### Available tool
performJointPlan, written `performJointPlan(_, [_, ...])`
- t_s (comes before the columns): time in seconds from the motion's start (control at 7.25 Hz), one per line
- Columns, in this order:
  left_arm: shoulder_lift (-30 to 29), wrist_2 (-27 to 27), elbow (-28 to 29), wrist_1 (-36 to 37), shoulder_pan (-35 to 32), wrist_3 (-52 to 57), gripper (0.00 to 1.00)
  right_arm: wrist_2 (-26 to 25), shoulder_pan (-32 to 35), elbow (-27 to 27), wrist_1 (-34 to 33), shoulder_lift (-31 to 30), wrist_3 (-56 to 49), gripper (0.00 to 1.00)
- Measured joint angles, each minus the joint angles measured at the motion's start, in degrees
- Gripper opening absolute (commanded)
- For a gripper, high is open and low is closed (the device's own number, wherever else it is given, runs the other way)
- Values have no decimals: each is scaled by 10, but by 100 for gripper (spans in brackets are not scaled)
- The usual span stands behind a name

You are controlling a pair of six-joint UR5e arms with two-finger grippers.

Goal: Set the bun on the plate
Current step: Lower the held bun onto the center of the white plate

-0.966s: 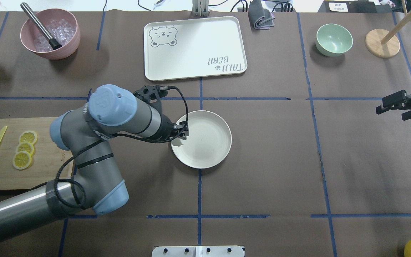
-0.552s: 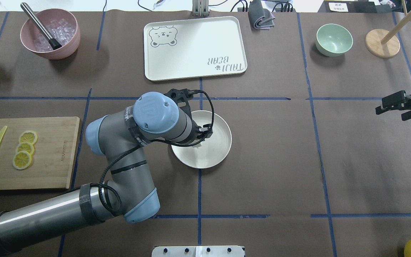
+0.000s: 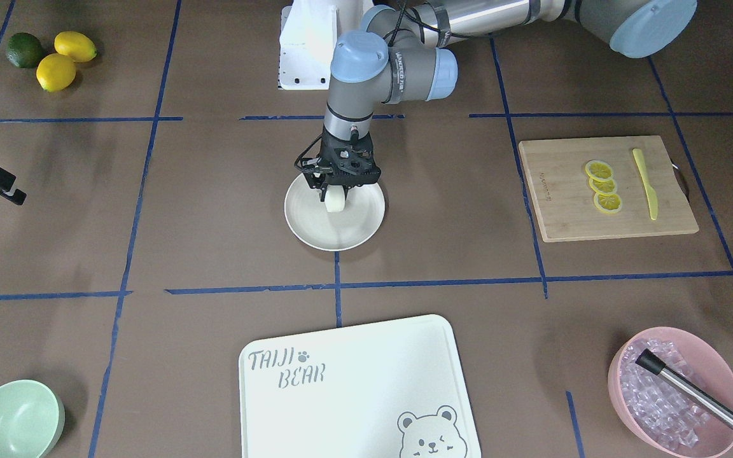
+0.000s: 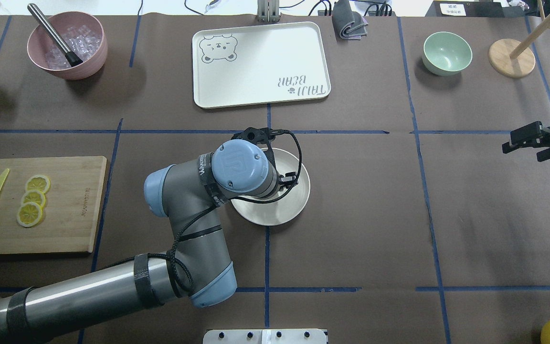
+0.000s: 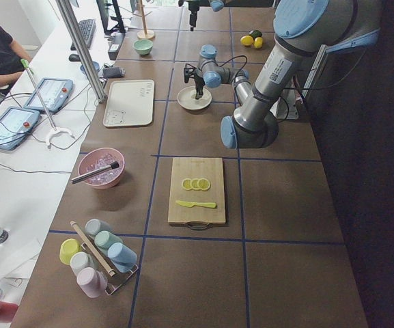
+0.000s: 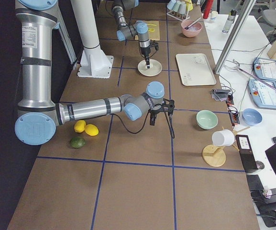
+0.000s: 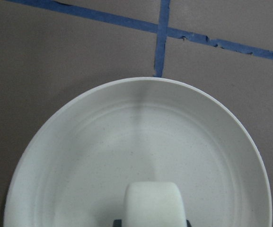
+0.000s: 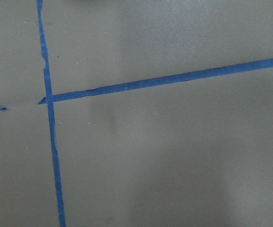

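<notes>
The bun (image 3: 335, 202), a small smooth white lump, is held between the fingers of my left gripper (image 3: 335, 193), which is shut on it. It hangs low over the middle of the round cream-white plate (image 3: 343, 233). I cannot tell whether it touches the plate. The left wrist view shows the bun (image 7: 153, 204) at the bottom edge with the plate (image 7: 141, 86) spread beneath it. From overhead my left wrist covers the bun and much of the plate (image 4: 285, 206). My right gripper (image 4: 509, 143) hovers open and empty far to the right.
A bear-printed tray (image 4: 260, 64) lies beyond the plate. A mint bowl (image 4: 447, 52) and a wooden stand (image 4: 512, 58) are at the back right, a pink ice bowl (image 4: 67, 45) at the back left. A cutting board (image 4: 65, 205) with lemon slices and a knife is at the left.
My left arm has swung rightward with the bun, from the plate's left rim to over its middle. The right arm has not moved.
</notes>
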Motion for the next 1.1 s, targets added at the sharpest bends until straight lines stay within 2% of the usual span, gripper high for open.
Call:
performJointPlan(0.28, [-8,7,13,1,4,0,49,0,0,-2,0,0,0,100])
performJointPlan(0.69, [-5,12,15,1,9,0,64,0,0,-6,0,2,0,100])
performJointPlan(0.83, [-5,12,15,1,9,0,85,0,0,-6,0,2,0,100])
performJointPlan(0.97, [-5,12,15,1,10,0,99,0,0,-6,0,2,0,100])
performJointPlan(1.1, [-5,12,13,2,10,0,100,0,0,-6,0,2,0,100])
